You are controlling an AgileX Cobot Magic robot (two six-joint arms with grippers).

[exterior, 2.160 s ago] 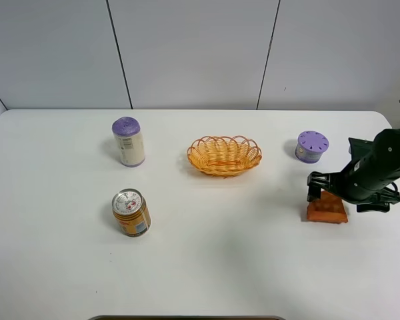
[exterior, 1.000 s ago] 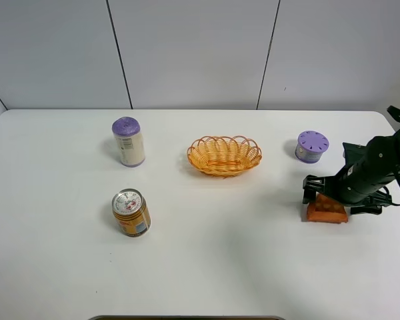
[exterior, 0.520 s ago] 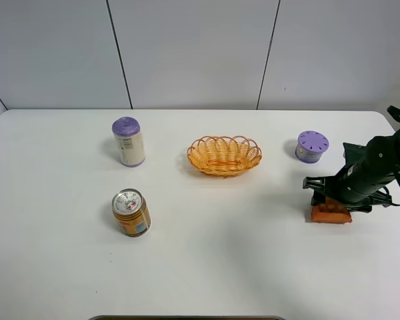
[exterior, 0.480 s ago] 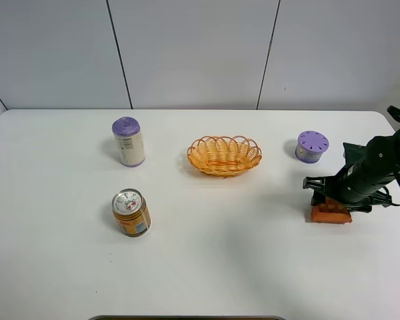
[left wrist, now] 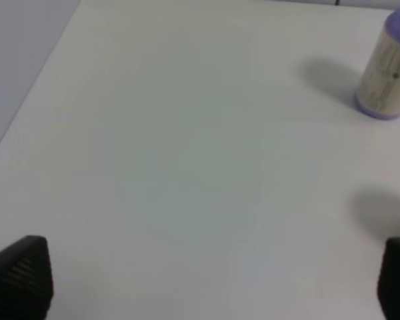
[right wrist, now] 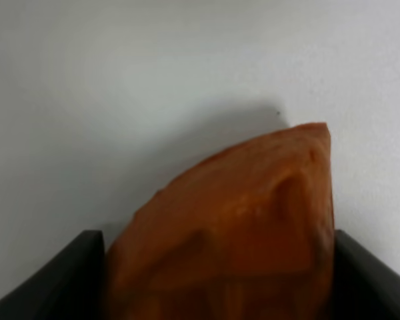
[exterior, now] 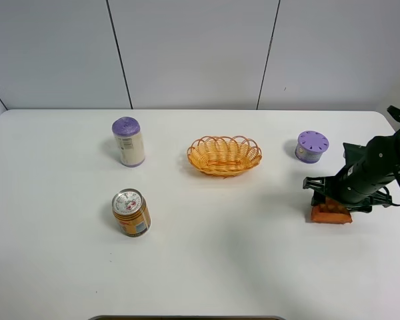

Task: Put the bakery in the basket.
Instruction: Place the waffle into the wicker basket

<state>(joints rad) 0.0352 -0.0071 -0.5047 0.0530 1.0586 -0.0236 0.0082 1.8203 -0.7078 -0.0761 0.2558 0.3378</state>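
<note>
The bakery [exterior: 331,213], an orange-brown waffle wedge, lies on the white table at the right. My right gripper [exterior: 330,200] is low over it, with a finger against each side. In the right wrist view the wedge [right wrist: 233,220] fills the gap between the two black fingers [right wrist: 53,280], so the gripper [right wrist: 213,280] is shut on it while it rests on the table. The orange-yellow wicker basket [exterior: 225,156] stands empty at the table's middle back, well left of the bakery. My left gripper [left wrist: 207,280] is open over bare table and is out of the exterior view.
A small purple-lidded jar [exterior: 311,146] stands just behind the right gripper. A white bottle with a purple cap [exterior: 128,141] is at the back left and also shows in the left wrist view [left wrist: 387,67]. An orange-labelled can [exterior: 131,212] stands at the front left.
Over the last two seconds my right gripper lowered and closed onto the bakery, which shifted slightly right and looks flatter. Nothing has moved in the last half second.
</note>
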